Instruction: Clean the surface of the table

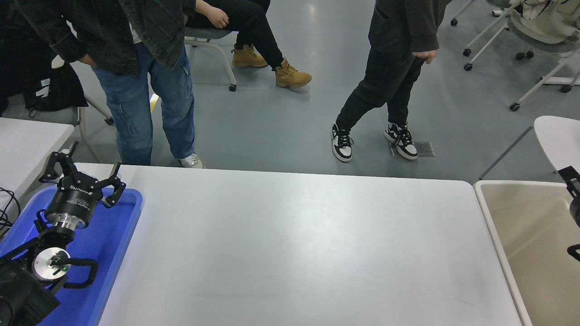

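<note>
The table surface [294, 244] is a wide glossy white top filling the middle of the head view, with nothing lying on it. My left gripper [81, 174] stands open and holds nothing above the far end of a blue tray [118, 235] at the lower left. My right gripper [572, 190] shows only as a black sliver at the right edge, above the far part of a beige bin [496, 231]; most of it is cut off by the picture's border.
A person in blue jeans [145, 104] stands at the table's far left corner. Another person in black trousers [385, 86] stands further back, and a third sits on a chair [217, 40]. Smaller white tabletops [27, 140] flank both sides.
</note>
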Controlling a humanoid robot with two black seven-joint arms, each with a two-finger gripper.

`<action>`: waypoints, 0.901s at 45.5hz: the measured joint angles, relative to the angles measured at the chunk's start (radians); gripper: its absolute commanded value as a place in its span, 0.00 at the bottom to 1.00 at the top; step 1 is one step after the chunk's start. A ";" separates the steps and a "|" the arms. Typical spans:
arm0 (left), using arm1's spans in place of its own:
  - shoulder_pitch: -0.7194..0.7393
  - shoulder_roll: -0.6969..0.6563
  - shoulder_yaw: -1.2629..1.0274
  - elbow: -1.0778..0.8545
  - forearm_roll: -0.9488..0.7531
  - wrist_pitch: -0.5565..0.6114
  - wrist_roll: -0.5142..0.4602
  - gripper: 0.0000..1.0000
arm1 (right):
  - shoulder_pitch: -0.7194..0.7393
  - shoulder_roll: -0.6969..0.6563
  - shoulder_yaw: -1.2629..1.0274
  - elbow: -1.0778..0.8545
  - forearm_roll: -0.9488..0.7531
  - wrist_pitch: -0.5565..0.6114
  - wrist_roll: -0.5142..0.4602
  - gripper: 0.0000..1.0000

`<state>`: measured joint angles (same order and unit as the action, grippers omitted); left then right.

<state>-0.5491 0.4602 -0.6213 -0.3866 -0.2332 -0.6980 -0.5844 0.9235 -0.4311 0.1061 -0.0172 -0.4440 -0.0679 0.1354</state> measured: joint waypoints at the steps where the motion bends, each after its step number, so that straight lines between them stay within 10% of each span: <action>1: 0.000 0.000 0.000 0.000 0.000 0.000 0.000 1.00 | 0.014 -0.003 0.004 0.004 0.001 0.000 0.000 0.98; 41: 0.000 0.000 0.000 0.000 0.000 0.000 0.000 1.00 | 0.145 -0.068 0.478 0.325 0.010 -0.002 0.005 0.98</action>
<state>-0.5486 0.4602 -0.6213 -0.3865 -0.2332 -0.6980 -0.5845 1.0684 -0.4988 0.5843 0.3076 -0.4342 -0.0702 0.1404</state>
